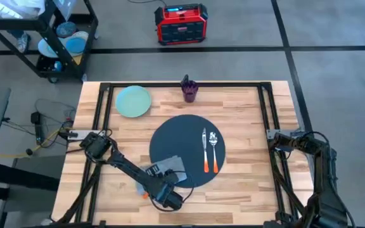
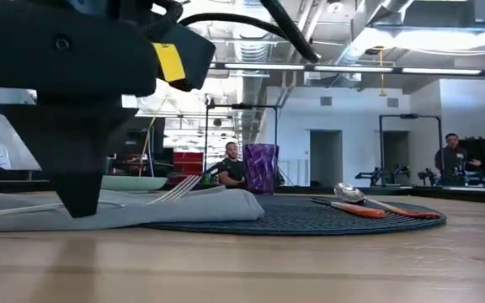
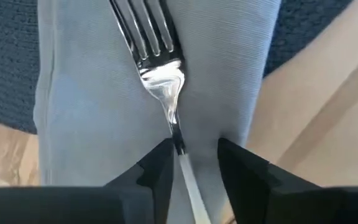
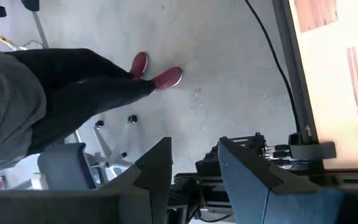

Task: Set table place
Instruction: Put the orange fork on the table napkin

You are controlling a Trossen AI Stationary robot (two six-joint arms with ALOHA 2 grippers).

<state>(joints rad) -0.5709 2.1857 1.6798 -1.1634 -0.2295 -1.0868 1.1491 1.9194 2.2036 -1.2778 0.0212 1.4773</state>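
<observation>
We log the round dark mat (image 1: 185,149) at the centre of the worktop (image 1: 246,111), bearing knife and spoon (image 1: 209,151) on its right. The grey napkin (image 3: 92,93) overlaps its left edge, a fork (image 3: 154,50) lying on it. Our left gripper (image 3: 188,163) straddles the fork handle, fingers parted, apparently to set or release it. Plate (image 1: 133,101) and purple cup (image 1: 189,89) wait at the far side. The right gripper (image 4: 194,165), open, idles off the worktop.
</observation>
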